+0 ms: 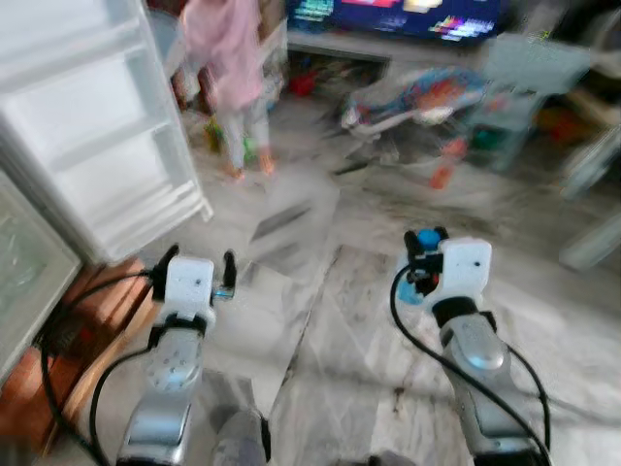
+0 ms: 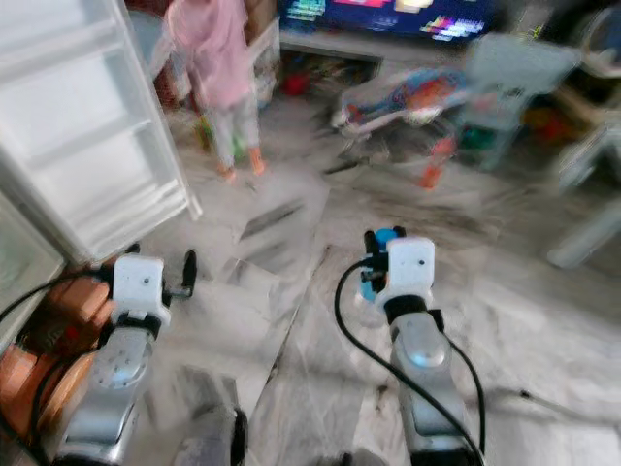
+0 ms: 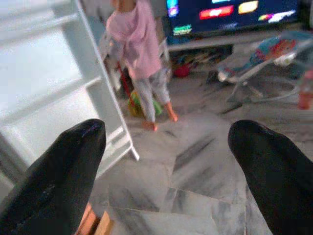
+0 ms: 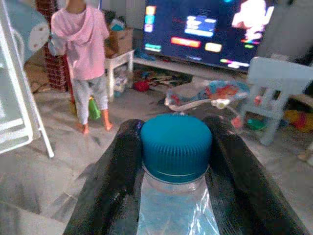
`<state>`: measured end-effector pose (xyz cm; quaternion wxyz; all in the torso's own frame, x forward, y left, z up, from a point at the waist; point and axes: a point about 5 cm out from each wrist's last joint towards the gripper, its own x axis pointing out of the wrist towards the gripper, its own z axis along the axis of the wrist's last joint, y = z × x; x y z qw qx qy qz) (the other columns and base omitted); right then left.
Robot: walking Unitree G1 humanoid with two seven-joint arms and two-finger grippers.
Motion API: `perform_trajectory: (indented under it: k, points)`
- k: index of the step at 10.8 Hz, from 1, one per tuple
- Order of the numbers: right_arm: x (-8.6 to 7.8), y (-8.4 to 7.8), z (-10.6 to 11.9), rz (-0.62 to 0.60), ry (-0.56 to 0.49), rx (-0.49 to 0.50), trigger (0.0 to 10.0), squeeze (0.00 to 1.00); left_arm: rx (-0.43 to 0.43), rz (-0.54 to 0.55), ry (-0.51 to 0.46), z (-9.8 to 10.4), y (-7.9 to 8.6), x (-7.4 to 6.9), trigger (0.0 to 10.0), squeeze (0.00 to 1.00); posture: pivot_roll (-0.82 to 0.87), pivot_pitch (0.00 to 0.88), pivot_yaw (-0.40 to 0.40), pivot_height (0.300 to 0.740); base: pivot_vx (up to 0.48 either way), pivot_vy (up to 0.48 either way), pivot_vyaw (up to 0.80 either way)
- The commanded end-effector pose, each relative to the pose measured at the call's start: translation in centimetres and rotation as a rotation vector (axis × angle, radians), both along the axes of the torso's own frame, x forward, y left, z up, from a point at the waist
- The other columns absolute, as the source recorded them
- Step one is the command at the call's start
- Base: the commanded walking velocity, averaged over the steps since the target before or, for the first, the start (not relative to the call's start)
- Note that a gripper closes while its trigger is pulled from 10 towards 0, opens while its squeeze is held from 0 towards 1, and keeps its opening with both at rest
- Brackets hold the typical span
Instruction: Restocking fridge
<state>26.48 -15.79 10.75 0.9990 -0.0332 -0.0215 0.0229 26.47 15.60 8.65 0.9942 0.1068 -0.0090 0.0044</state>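
Right wrist view: right gripper [image 4: 176, 161] clamped on the neck of a clear plastic bottle with a ribbed blue screw cap [image 4: 176, 147], one black finger [image 4: 115, 181] pressed against each side of the neck, cap standing just past the fingertips. Seen from the head, same bottle [image 1: 425, 243] held out ahead of the robot's right side, above the grey marbled tile floor [image 1: 340, 320]. Left gripper [image 1: 202, 262] held forward at the robot's left, empty, two black fingers [image 3: 63, 171] spread wide apart. Open white fridge door with moulded shelves [image 1: 97, 126] just beyond and left of it. Further off: a person in a pink hooded top [image 1: 225, 49] standing barefoot, back turned; a lit television screen [image 4: 205, 34]; a pale blue plastic chair [image 4: 279, 88]; a colourful baby bouncer [image 1: 427, 102]. Head views blurred.
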Motion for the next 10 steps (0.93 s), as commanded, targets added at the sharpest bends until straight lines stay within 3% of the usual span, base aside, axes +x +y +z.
perform_trajectory:
  k: [1,5,7,10]
  points:
    - [0.4,0.0,0.4,0.010,-0.008,-0.009,10.0,0.00,-0.008,0.011,0.014,-0.4,0.2,-0.3,10.0,0.00,0.14,0.061,-0.024,0.740,0.000,0.000,0.00]
    - [0.8,-0.1,0.5,-0.016,-0.019,-0.012,10.0,0.00,-0.003,-0.001,0.014,-0.3,0.3,-0.2,10.0,0.00,0.14,0.059,-0.018,0.740,0.000,0.000,0.00]
    - [1.0,-0.9,0.6,-0.070,-0.024,-0.025,10.0,0.00,0.002,-0.047,0.002,-0.2,0.4,0.1,10.0,0.00,0.14,0.053,-0.017,0.740,0.000,0.000,0.00]
    - [0.5,-1.3,0.0,-0.075,0.000,-0.036,10.0,0.00,-0.023,-0.073,0.035,-1.1,0.7,-0.6,10.0,0.00,0.14,0.063,-0.027,0.740,0.000,0.000,-0.80]
